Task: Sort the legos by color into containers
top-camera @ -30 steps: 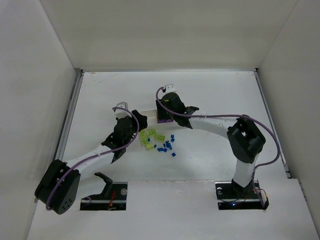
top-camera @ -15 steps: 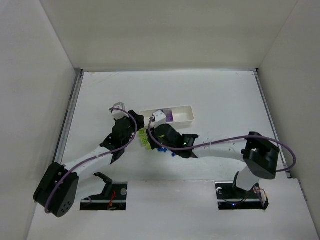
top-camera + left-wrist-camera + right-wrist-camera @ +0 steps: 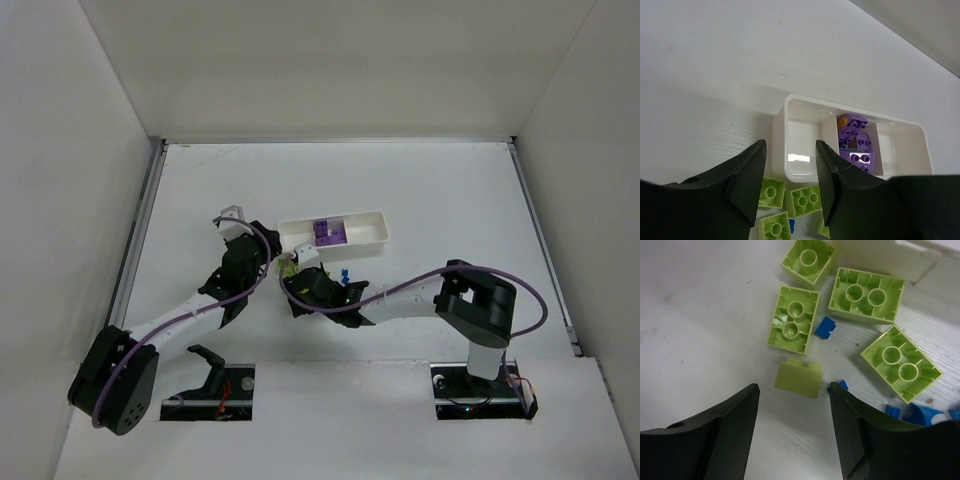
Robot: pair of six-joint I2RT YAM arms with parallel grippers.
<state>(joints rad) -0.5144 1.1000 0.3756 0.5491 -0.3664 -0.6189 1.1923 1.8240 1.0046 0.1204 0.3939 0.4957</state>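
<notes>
While hovering low over the loose pile (image 3: 289, 264), holding the right gripper (image 3: 792, 405) spread wide and empty, framing one small lime-green brick (image 3: 799, 377) squarely between the two fingers. Lying on its side, turning its long axis roughly across the gap from finger to finger, so probably needing a grip on the short ends or a turn of the wrist first. Crowding it closely: an upturned lime-green brick (image 3: 795, 320) just beyond, nearly touching, and a tiny blue piece (image 3: 840, 385) at its right corner, risking being caught along with it. Leaving bare table (image 3: 700, 315) on the left side only, so offering the left finger room and the right finger little.

Holding the left gripper (image 3: 790, 150) partly parted too, gripping nothing, aiming past more lime-green bricks (image 3: 805, 200) at the near end of the white tray (image 3: 780, 125). Looking farther from the pile than the right arm in the overhead view, both wrists meeting beside the tray's left end. Showing purple blocks (image 3: 855, 145) piled in the middle compartment, with the left-end compartment (image 3: 805, 135) standing bare right beside the green pile and the far one apparently bare as well. Judging that end compartment the shortest carry for green, calling for a lift over its low wall without bumping the other wrist.
</notes>
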